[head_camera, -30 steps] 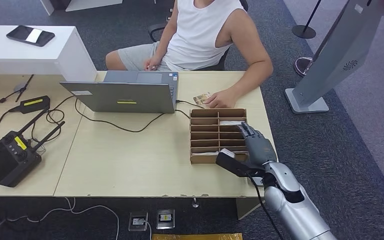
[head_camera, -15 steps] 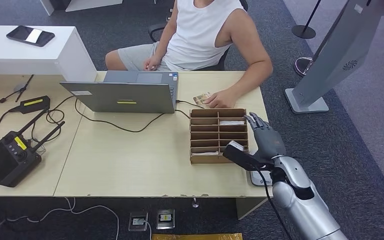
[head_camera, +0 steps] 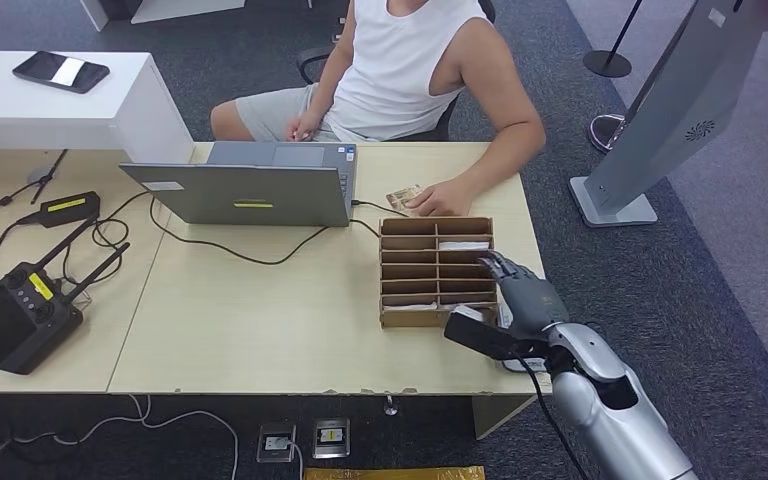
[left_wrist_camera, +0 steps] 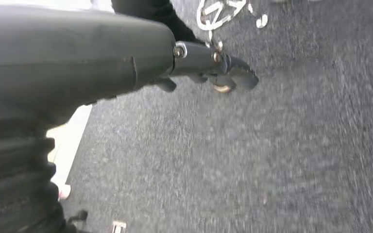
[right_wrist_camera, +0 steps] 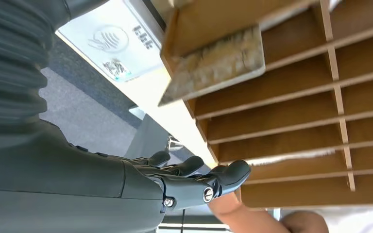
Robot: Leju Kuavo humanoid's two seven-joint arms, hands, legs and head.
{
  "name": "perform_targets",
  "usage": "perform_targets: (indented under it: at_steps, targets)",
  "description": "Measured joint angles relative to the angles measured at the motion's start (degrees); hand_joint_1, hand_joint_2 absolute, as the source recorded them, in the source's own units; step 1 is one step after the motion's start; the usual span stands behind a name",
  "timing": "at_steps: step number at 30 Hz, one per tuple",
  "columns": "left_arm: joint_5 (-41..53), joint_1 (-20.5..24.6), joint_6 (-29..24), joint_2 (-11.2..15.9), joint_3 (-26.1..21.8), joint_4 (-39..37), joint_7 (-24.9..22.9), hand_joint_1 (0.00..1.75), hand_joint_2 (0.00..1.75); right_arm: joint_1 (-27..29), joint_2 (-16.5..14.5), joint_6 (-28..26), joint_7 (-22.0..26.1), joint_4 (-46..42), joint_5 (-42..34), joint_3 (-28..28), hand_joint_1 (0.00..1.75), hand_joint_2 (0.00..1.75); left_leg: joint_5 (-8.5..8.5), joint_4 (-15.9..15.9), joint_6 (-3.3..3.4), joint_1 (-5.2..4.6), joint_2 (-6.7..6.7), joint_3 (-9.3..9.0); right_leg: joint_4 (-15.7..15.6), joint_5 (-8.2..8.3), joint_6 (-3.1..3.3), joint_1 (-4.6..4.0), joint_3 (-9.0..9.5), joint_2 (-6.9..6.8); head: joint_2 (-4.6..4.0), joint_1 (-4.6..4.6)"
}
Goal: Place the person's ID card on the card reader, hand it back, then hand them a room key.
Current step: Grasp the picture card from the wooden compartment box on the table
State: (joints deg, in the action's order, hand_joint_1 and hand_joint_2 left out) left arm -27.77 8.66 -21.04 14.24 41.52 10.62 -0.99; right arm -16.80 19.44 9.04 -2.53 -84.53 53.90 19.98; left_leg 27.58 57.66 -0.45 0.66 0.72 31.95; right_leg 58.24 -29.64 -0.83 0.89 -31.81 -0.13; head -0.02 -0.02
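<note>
**Right hand at the card box, ID card farther away by the person**

You had the right hand [head_camera: 523, 290] at the right edge of the cardboard box [head_camera: 436, 270], fingers apart and holding nothing. The ID card [head_camera: 402, 195] lay beyond the box on the worktop [head_camera: 260, 300], under the person's hand [head_camera: 443, 199], ahead and to the left of your hand. The card reader [right_wrist_camera: 109, 41] sat just beside the box. The left hand [left_wrist_camera: 209, 68] hung over the floor; I could not tell its state.
</note>
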Motion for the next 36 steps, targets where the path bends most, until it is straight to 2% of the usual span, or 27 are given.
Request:
perform_targets:
  at_steps: [5, 13, 26, 33, 34, 36]
  targets:
    - [0.0, 0.0, 0.1, 0.2, 0.3, 0.0, 0.0, 0.00, 1.75, 0.5, 0.3, 2.1, 0.3, -0.7, -0.1, 0.1, 0.00, 1.75, 0.00, 0.0, 0.00, 0.00, 0.00, 0.00, 0.0, 0.00, 0.00, 0.00, 0.00, 0.00, 0.00, 0.00]
    - [0.0, 0.0, 0.3, 0.2, 0.5, 0.0, 0.2, 0.00, 1.75, 0.8, 0.4, 2.3, 0.3, -1.2, -0.1, 0.2, 0.00, 1.75, 0.00, 0.0, 0.00, 0.00, 0.00, 0.00, 0.0, 0.00, 0.00, 0.00, 0.00, 0.00, 0.00, -0.01]
    - [0.0, 0.0, 0.2, 0.2, 1.1, 0.0, 0.2, 0.00, 1.75, 0.7, -0.3, -2.0, 1.2, -1.4, 2.0, 0.3, 0.00, 1.75, 0.00, 0.0, 0.00, 0.00, 0.00, 0.01, 0.0, 0.00, 0.00, 0.00, 0.01, 0.00, 0.00, 0.00]
    - [-0.1, 0.0, 0.1, 0.2, 1.2, 0.0, 0.2, 0.00, 1.75, 0.2, -1.1, -2.4, 1.6, -1.0, 2.3, 0.3, 0.00, 1.75, 0.00, 0.0, 0.00, 0.00, 0.00, 0.02, 0.0, 0.00, 0.00, 0.00, 0.01, -0.01, 0.00, -0.01]
    - [-0.1, 0.0, 0.1, 0.2, 1.2, 0.0, 0.2, 0.00, 1.75, 0.1, -1.2, -2.4, 1.6, -0.9, 2.3, 0.3, 0.08, 1.75, 0.00, 0.0, 0.00, 0.00, 0.00, 0.02, 0.0, 0.00, 0.00, 0.00, 0.01, -0.01, 0.00, 0.00]
    - [-0.1, 0.0, 0.1, 0.2, 1.2, 0.0, 0.2, 0.00, 1.75, 0.0, -1.3, -2.3, 1.6, -0.7, 2.3, 0.3, 0.96, 1.75, 0.00, 0.0, 0.00, 0.00, 0.00, 0.02, 0.0, 0.00, 0.00, 0.00, 0.01, -0.01, 0.00, 0.00]
